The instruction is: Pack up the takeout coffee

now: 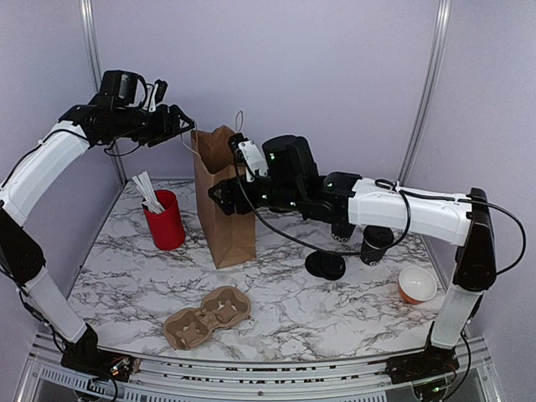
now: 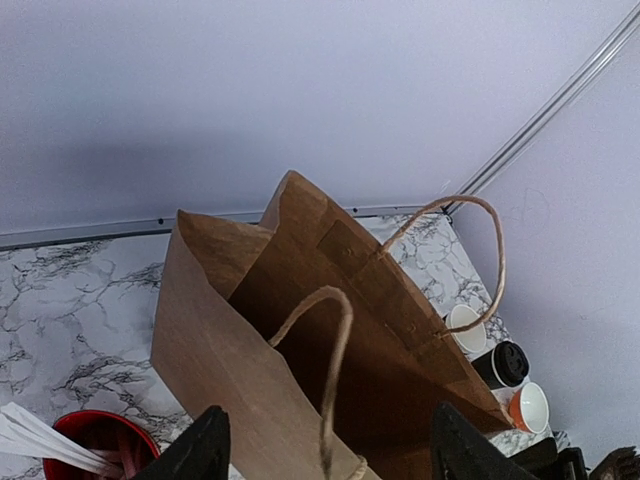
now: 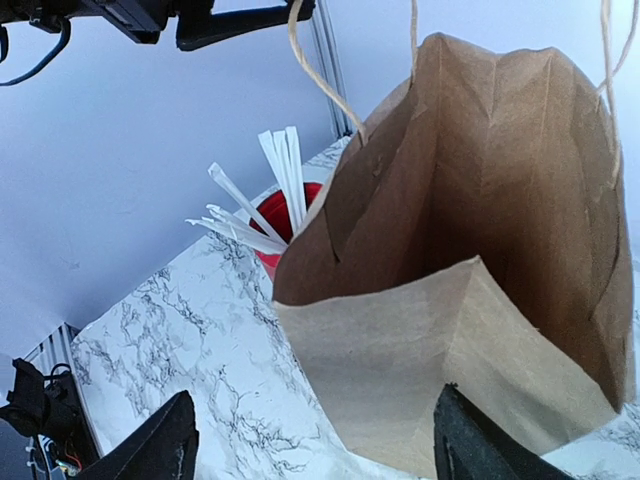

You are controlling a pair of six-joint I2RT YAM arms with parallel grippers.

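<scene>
Obs: takeout coffee [image 1: 377, 244] stands upright nr the right edge of the bench [image 1: 285, 310], abt midway front-to-back, lid on, partly under my right forearm [image 1: 394, 209]. Matching open cup [image 2: 466, 328] is just beside it toward the back, orange bowl [image 1: 417, 285] toward the front-right corner, and a loose black disc [image 1: 325, 265] (spare lid?) nr it on the centre side. Paper bag [image 1: 222, 201] stands upright toward the back edge, left of centre, mouth open. Left fingers [image 2: 205, 450] are apart, up by the bag's top, one twine handle [image 2: 335, 370] hanging between them, not pinched as far as I can see. Right fingers [image 3: 150, 445] also apart, facing the bag's side wall; can't tell if touching. Neither set is anywhere nr the cup. Handling est.: paper wall = soft, will dent/ovalise if squeezed hard. Wt unknown, can't tell if filled, so I assume liquid inside & treat it as sloshy. Plastic lid is press-fit & prob slick; I wouldn't lift by it, could pop off. Best hold, I think: side grasp round the body, upper part, just under the lid rim where the rolled edge stiffens the wall. Light squeeze, keep vertical. Bag looks thin & floppy, so cup shd go down straight, not drag on the lip.
</scene>
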